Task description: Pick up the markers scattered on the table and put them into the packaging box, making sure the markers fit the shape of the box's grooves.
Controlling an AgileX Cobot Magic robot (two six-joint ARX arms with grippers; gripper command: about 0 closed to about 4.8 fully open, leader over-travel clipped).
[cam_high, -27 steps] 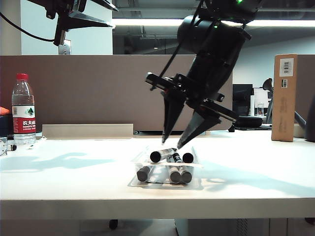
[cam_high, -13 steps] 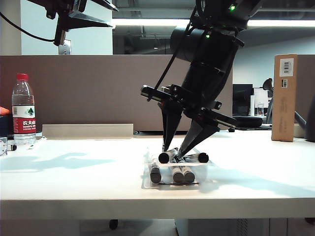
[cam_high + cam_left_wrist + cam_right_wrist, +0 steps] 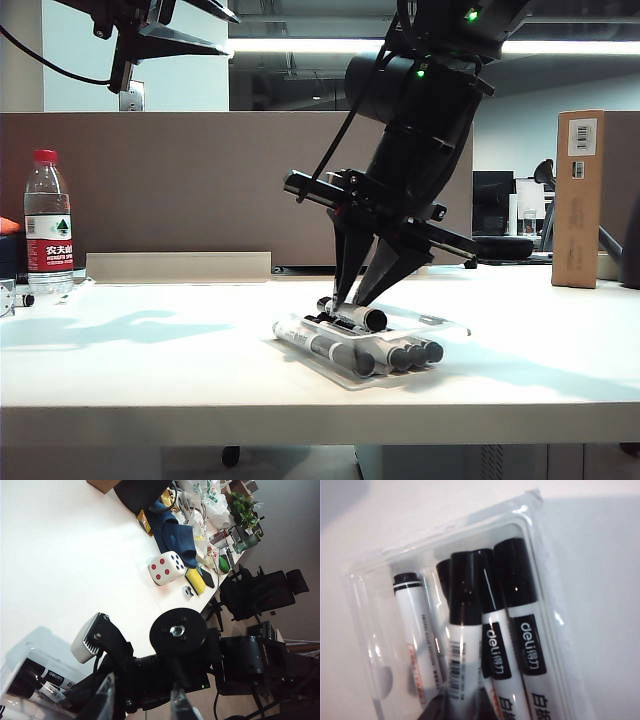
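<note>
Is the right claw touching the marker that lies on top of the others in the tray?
Touching. In the exterior view the right claw has both fingertips down on the top marker, which rests on the others in the packaging box, no gap visible.

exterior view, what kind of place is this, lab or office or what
Most likely an open-plan office. A grey desk partition runs behind the white table, strip ceiling lights run overhead, and a black office chair stands beside the table in the left wrist view.

Right gripper (image 3: 352, 300) blocks the packaging box (image 3: 440, 323) from above; table (image 3: 150, 350) leftward seems open.
</note>
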